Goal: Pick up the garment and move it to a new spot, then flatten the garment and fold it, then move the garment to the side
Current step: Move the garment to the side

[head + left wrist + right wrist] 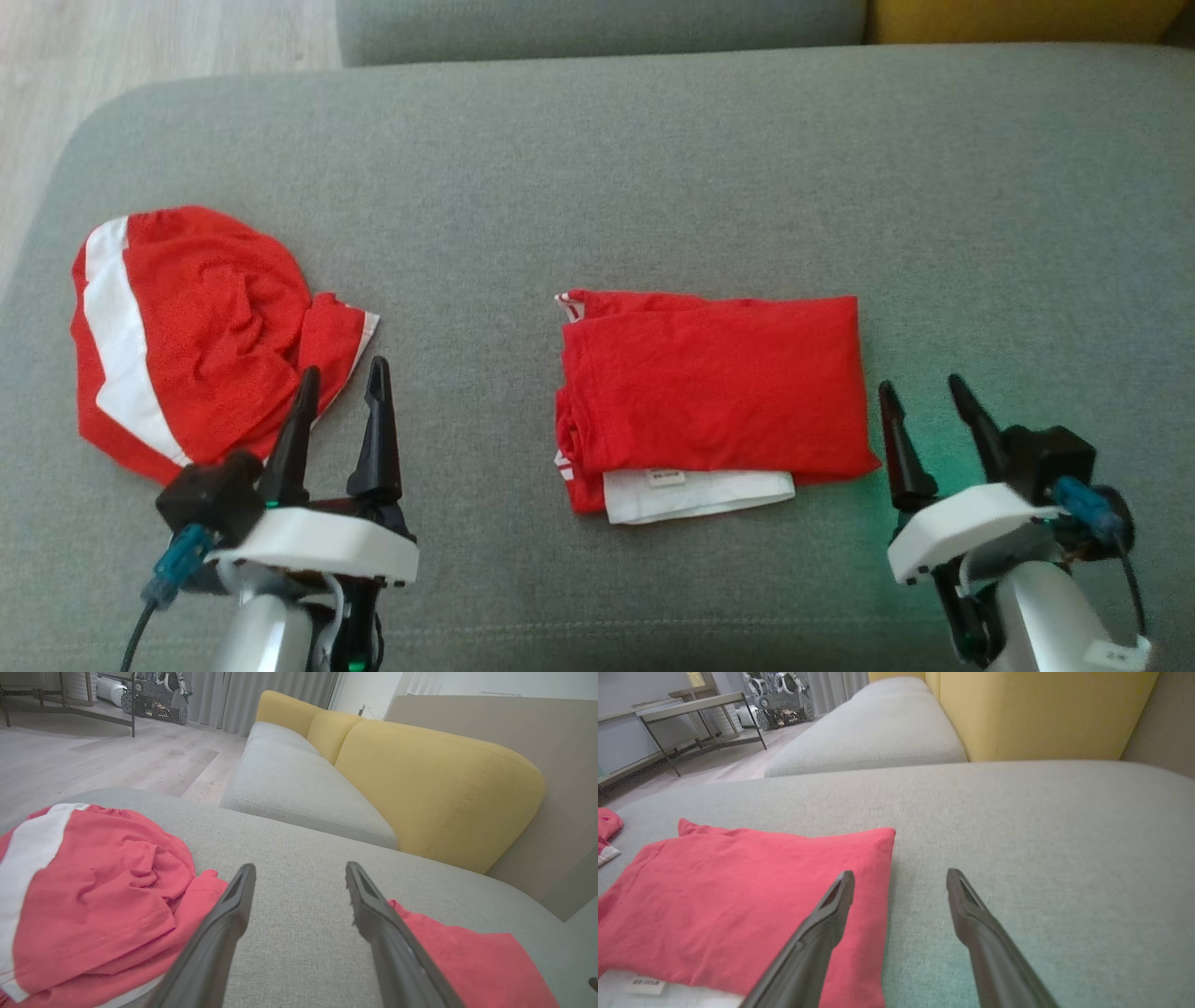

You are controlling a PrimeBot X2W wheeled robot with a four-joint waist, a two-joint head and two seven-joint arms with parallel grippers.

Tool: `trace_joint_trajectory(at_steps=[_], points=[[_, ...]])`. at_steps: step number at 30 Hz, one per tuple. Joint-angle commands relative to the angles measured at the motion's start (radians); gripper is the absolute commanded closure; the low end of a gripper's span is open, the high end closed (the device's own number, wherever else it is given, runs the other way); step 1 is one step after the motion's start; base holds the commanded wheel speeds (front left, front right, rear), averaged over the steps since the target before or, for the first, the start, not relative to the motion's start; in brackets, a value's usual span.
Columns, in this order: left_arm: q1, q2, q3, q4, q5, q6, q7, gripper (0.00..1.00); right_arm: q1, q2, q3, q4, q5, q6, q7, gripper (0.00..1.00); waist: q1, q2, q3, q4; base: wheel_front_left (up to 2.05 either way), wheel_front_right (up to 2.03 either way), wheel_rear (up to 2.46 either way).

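Observation:
A red garment (714,387) lies folded into a neat rectangle in the middle of the grey cushion (597,168), a white layer with a label peeking out at its near edge. The same folded piece appears at the left of the right wrist view as the folded garment (738,910). A second red and white garment (187,327) lies crumpled at the left, seen close up as the crumpled garment (93,905). My left gripper (341,378) stands open just right of the crumpled one, holding nothing. My right gripper (922,387) is open beside the folded garment's right edge.
A yellow backrest (434,793) and a further grey seat (303,793) lie beyond the cushion. Wooden floor (140,47) shows past the cushion's left end, with a metal-framed table (691,723) and equipment further off. Bare cushion stretches to the right of the folded garment.

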Motion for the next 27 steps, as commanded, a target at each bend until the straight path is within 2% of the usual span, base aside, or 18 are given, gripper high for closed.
trace_joint_trajectory(at_steps=[1,17,18,19,22,27], points=[[-0.052,0.007,0.027,-0.03,-0.008,-0.004,-0.008,0.0,-0.056,0.002,0.033,-0.011,0.021,-0.001,0.006,0.0,0.0,0.0,0.01,0.005,0.0,0.0,0.0],[-0.097,0.007,0.013,-0.023,-0.017,-0.017,-0.008,0.0,-0.195,0.002,0.092,0.222,0.108,-0.001,0.089,0.0,0.0,0.0,0.085,0.044,0.0,0.0,0.0],[-0.1,0.007,0.013,-0.023,-0.018,-0.017,-0.008,0.0,-0.201,0.002,0.094,0.236,0.123,-0.001,0.093,0.62,0.0,0.0,0.088,0.047,0.0,0.0,0.0],[-0.103,0.007,0.015,-0.023,-0.019,-0.017,-0.008,0.0,-0.207,0.002,0.1,0.247,0.133,-0.001,0.095,1.0,0.0,0.0,0.09,0.049,0.0,0.0,0.0],[-0.108,0.007,0.021,-0.023,-0.021,-0.017,-0.008,0.0,-0.226,0.002,0.114,0.27,0.121,-0.001,0.087,1.0,0.0,0.0,0.094,0.05,0.0,0.0,0.0],[-0.109,0.007,0.029,-0.026,-0.023,-0.016,-0.008,0.0,-0.265,-0.026,0.13,0.266,0.027,-0.001,0.035,1.0,0.0,0.0,0.093,0.035,0.0,0.0,0.0]])
